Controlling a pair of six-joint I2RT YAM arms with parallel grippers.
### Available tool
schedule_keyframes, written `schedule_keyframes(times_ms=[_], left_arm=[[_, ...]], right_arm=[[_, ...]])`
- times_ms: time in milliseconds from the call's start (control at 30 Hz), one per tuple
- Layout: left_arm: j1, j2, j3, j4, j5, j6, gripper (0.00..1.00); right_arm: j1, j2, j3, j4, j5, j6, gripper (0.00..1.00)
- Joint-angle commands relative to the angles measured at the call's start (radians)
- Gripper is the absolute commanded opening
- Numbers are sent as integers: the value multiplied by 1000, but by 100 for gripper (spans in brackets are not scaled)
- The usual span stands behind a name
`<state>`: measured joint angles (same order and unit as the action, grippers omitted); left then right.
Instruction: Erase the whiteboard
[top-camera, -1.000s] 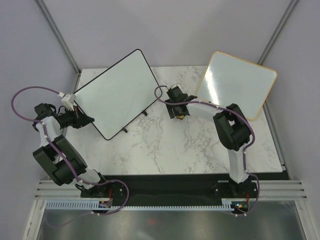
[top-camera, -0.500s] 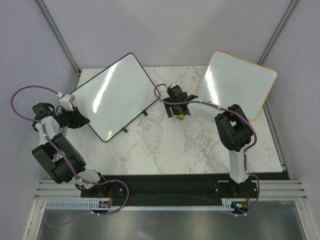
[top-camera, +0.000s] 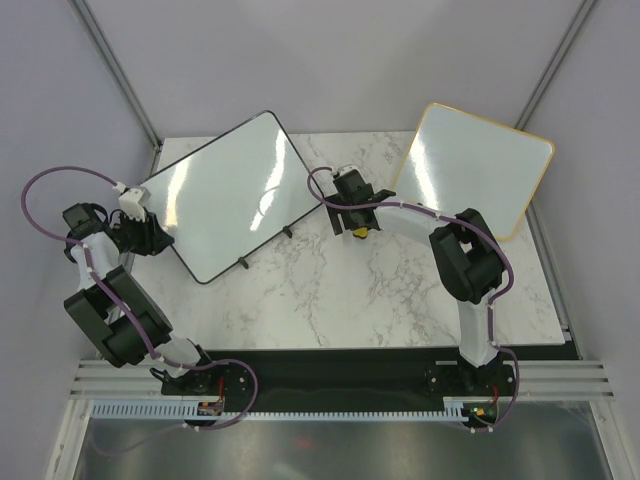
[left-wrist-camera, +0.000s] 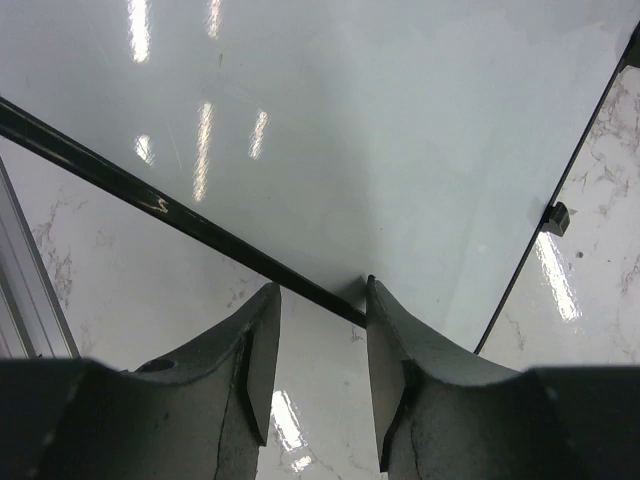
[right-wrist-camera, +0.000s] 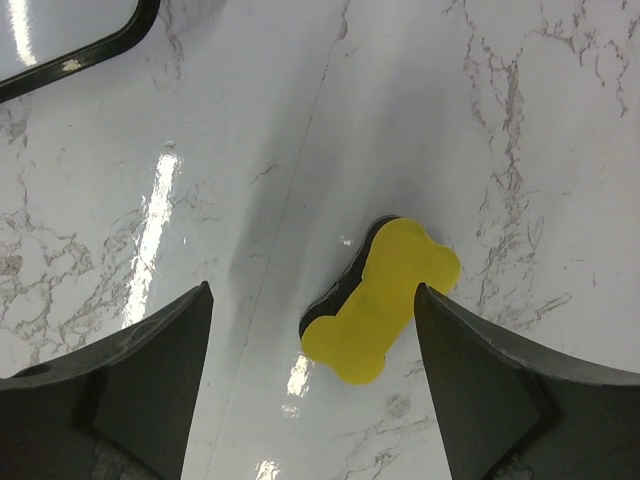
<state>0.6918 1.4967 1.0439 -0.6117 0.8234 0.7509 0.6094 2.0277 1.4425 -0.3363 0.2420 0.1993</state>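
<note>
Standing tilted at the far left corner of the worktop, the whiteboard has its black-framed edge between the fingers of the left hand, which are parted and not pinching it. The right hand gapes wide over the yellow eraser, which lies unheld mid-worktop. Unbraced, the board may skid or tip under wiping; a skewed pinch could flick the eraser away.

White marble table in a plain grey booth

The veined, glossy table stands between pale grey walls, with slanted metal posts in the corners. Overhead light streaks its top, aluminium rails line its near edge, and brushed metal sheet lies below.
</note>
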Motion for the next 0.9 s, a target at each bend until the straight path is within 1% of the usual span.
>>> schedule_keyframes(times_ms=[0,100,167,267,300,367,400,433,467,500,867], left_arm=[[9,-10,7,44,-23,64,46],[9,-16,7,44,-21,64,50],[9,-26,2,44,-18,62,50],[9,-39,2,41,-17,64,56],[9,-41,2,40,-18,64,61],[9,-44,4,35,-15,62,65],[9,-46,4,33,-15,64,75],[9,-49,7,27,-13,62,81],[9,-53,8,23,-12,64,83],[11,-56,10,18,-9,64,88],[11,-98,13,-13,11,65,91]], right_arm=[[1,-30,6,31,-1,17,87],[3,-34,6,33,-3,18,87],[3,-40,4,36,-1,17,87],[3,-46,1,43,-3,17,87],[4,-46,1,46,-3,18,87],[3,-49,-1,48,-6,20,88],[3,-50,-1,51,-7,19,87],[3,-50,-2,51,-9,19,88],[3,-53,-4,52,-7,20,88],[3,-57,-5,54,-9,19,87],[3,-93,-39,77,-13,14,88]])
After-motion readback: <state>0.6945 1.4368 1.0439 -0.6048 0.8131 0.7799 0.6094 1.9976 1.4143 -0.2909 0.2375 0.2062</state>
